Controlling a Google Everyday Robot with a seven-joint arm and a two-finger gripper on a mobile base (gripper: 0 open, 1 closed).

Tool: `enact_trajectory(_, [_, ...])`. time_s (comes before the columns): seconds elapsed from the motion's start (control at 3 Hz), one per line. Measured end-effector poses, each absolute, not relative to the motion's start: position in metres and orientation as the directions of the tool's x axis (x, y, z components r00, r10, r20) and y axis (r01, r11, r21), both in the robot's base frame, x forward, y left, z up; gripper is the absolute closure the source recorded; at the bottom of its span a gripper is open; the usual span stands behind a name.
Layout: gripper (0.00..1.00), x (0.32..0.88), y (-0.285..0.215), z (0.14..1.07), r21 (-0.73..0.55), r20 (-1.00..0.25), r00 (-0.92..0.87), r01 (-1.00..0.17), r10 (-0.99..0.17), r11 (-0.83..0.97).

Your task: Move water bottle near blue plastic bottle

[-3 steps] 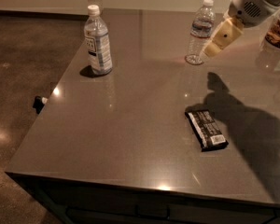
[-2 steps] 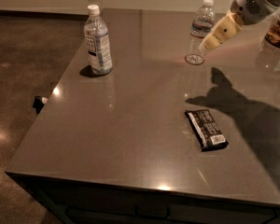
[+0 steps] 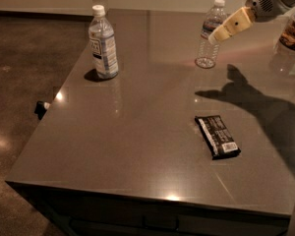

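Note:
The water bottle (image 3: 207,52), slim, clear and ribbed with a white cap, stands upright at the far right of the table (image 3: 137,132). The blue plastic bottle (image 3: 103,45), wider with a large white label, stands upright at the far left, well apart from it. My gripper (image 3: 220,34) comes in from the upper right and hovers just right of the water bottle's shoulder, cream fingers (image 3: 232,25) pointing down-left. Its shadow on the table shows two spread prongs. It is open and holds nothing.
A black snack bar (image 3: 217,135) lies flat on the table's right front part. A jar with brown contents (image 3: 291,36) stands at the far right edge. A small black object (image 3: 40,108) sits on the floor by the table's left side.
The gripper has moved slightly beside the water bottle, and its shadow has shifted on the table. Both bottles and the snack bar have not moved.

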State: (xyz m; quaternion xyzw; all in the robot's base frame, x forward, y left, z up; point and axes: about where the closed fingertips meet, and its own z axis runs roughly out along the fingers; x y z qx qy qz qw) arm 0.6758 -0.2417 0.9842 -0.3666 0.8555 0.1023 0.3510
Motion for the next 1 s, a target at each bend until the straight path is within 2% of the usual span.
enact_trajectory(1.0, [0.00,0.728,-0.237,0.975,-0.030,-0.746,-0.507,-0.622,-0.432,0.783])
